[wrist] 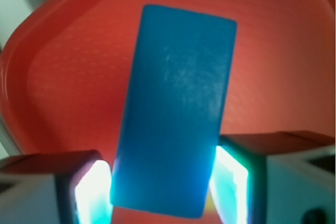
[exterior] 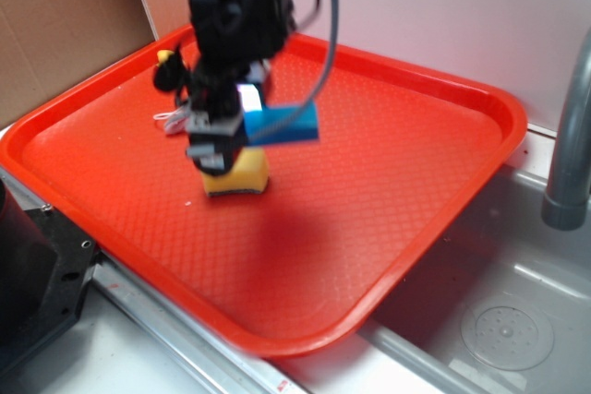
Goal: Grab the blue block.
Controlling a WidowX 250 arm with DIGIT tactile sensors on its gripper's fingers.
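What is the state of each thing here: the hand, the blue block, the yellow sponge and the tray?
hand: shut on the blue block.
blue block: held between the fingers, lifted clear of the tray.
yellow sponge: resting on the tray, below the hand.
red tray: flat on the counter, beside the sink.

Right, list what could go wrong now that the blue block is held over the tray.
1. The gripper pinches only one end of the blue block, so most of it sticks out unsupported; it may pivot or slip out.
2. In the exterior view the block hangs just above the yellow sponge; a drop would likely hit it and bounce on the red tray.
3. The sink sits beside the tray; a stray block could roll in.
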